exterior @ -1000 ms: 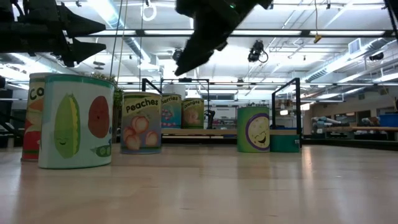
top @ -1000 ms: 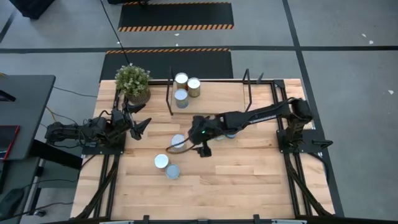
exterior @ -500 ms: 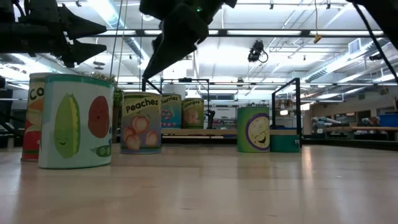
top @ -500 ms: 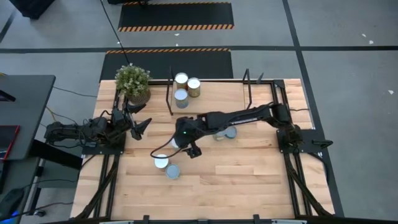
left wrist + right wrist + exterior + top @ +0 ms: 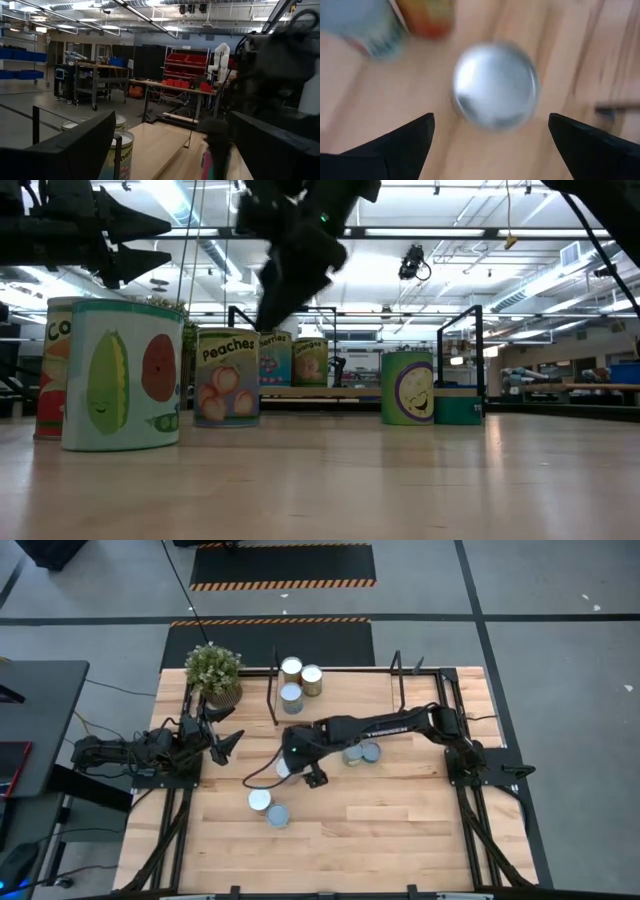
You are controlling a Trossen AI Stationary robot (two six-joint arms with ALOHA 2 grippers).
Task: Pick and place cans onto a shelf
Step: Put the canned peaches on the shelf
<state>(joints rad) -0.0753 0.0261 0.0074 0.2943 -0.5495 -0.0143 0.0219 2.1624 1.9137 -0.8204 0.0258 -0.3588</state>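
My right gripper (image 5: 490, 137) hung wide open, empty, over a can (image 5: 495, 85); off-centre descent could've tipped it.

Three cans (image 5: 300, 681) are standing upright on the shelf (image 5: 340, 690), clustered at its end nearest the plant. Two more (image 5: 362, 753) are sitting touching just in front of the shelf. Another pair (image 5: 268, 807) is resting farther out, and one silver-topped can (image 5: 495, 86) is standing between.
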